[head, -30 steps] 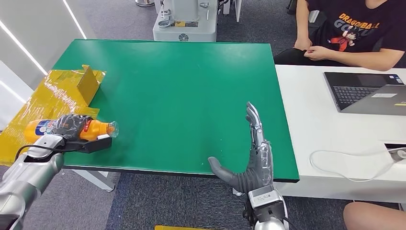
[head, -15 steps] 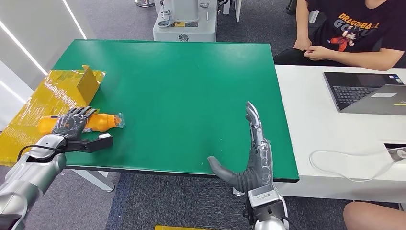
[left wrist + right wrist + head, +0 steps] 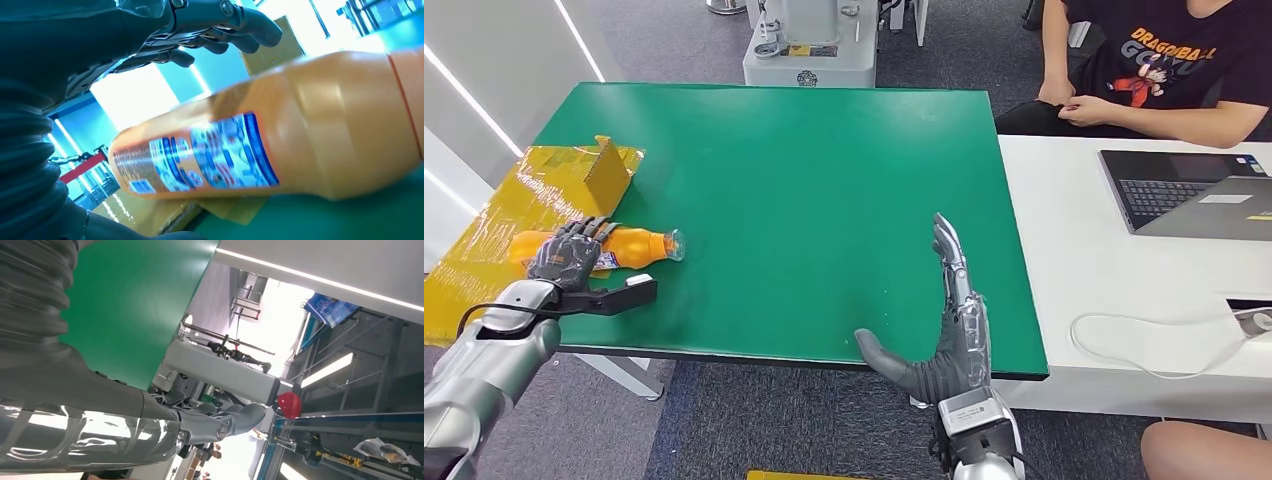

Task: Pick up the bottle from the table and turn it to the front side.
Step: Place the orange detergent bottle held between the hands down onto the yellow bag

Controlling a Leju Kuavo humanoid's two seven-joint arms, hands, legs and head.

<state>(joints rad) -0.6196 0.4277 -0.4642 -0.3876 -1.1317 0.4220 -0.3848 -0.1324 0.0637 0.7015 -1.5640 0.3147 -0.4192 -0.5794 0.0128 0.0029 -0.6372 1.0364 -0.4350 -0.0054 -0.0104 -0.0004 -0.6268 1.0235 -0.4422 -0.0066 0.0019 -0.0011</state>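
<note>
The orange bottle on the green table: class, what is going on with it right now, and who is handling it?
A humanoid robot's left hand is over the orange bottle, which lies on its side at the table's left edge, partly on a yellow sheet. The left wrist view shows the fingers spread above the bottle rather than closed around it, label showing. The right hand is open at the green table's near edge, holding nothing. A seated person is beside a laptop.

Even bright overhead light in the head view; blown-out backlight and close-range blur in both wrist views.
</note>
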